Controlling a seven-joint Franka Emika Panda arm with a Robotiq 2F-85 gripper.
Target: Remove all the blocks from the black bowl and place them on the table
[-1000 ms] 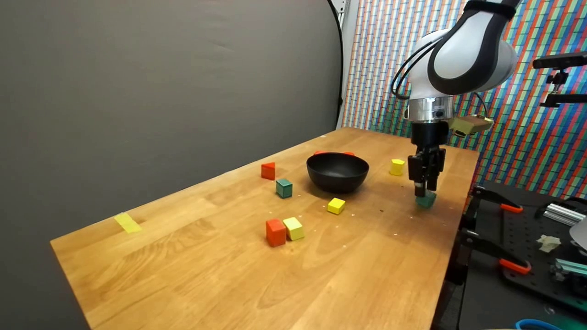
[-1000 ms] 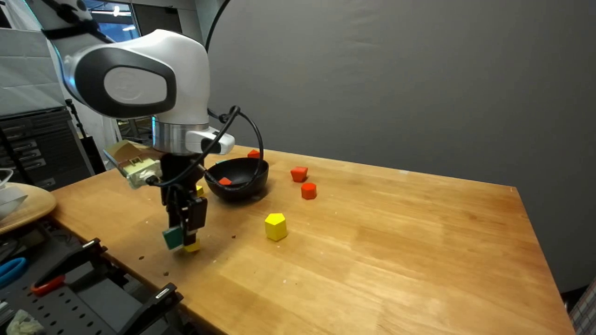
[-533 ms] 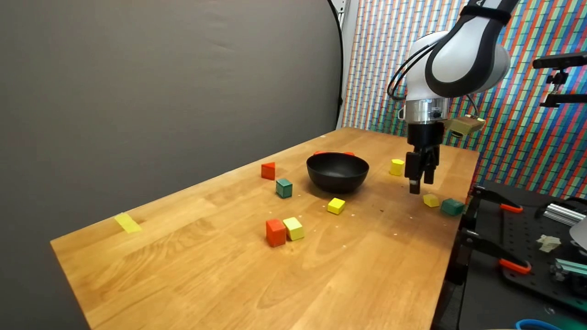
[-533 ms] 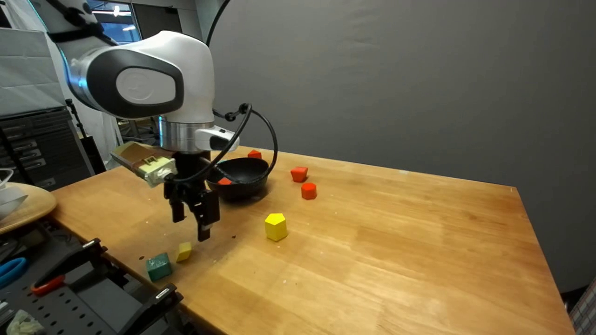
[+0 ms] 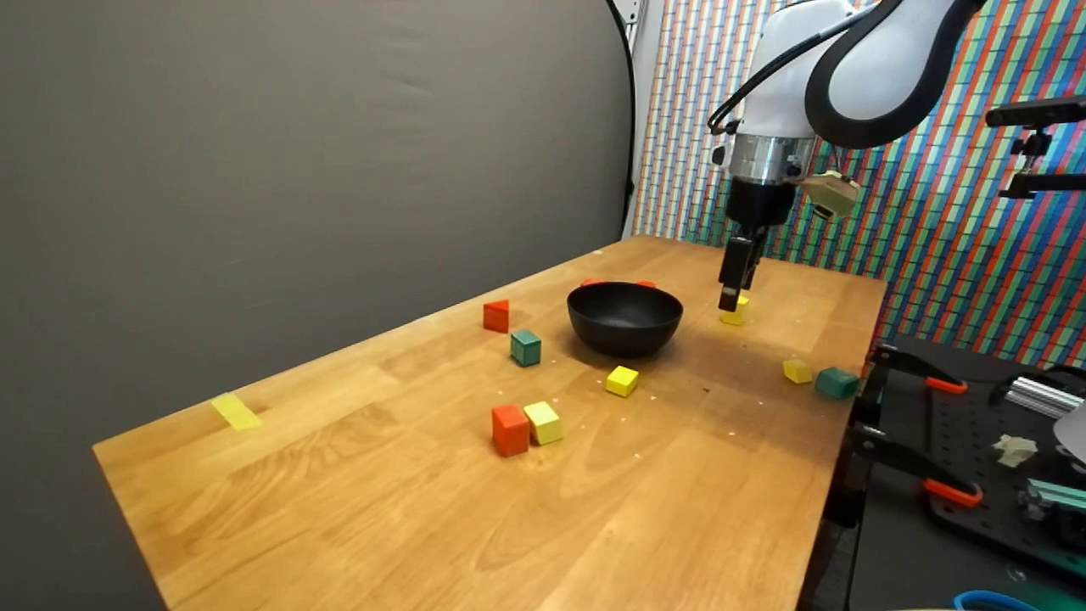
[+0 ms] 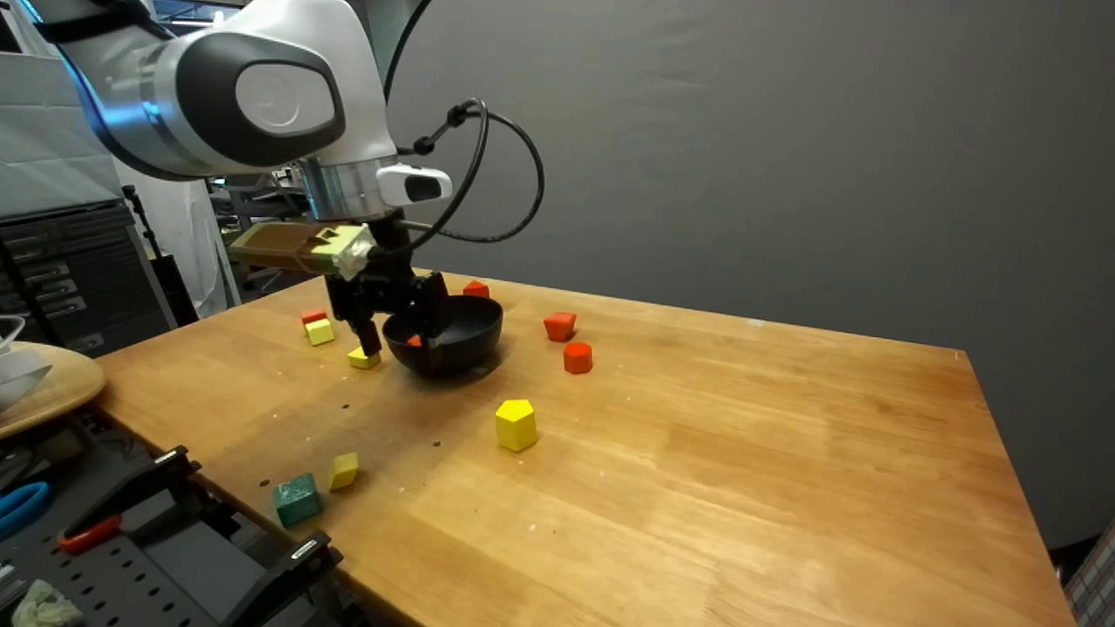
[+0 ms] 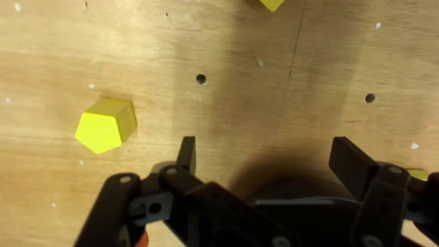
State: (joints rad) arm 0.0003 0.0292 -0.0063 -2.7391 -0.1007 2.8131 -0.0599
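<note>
The black bowl (image 5: 624, 322) stands on the table (image 5: 407, 475); it also shows in an exterior view (image 6: 466, 344) and at the bottom of the wrist view (image 7: 301, 214). A red block (image 6: 415, 340) shows inside the bowl; the rest of the inside is partly hidden by my gripper. My gripper (image 7: 265, 151) is open and empty, above the table at the bowl's side; it also shows in an exterior view (image 6: 396, 335). A green block (image 6: 297, 500) and a small yellow block (image 6: 344, 471) lie near the table edge. A yellow pentagonal block (image 7: 106, 127) lies left of my fingers in the wrist view.
More blocks lie round the bowl: yellow (image 5: 622, 382), pale yellow (image 5: 543, 423), red (image 5: 510, 430), green (image 5: 525, 348), red (image 5: 496, 316), and several red ones behind (image 6: 560, 326). Yellow tape (image 5: 237, 412) marks the table. Clamps (image 5: 912, 462) grip the table edge.
My gripper has let go of the green block, which now lies by the table edge beside the yellow one. The gripper has risen and moved over to the bowl, open.
</note>
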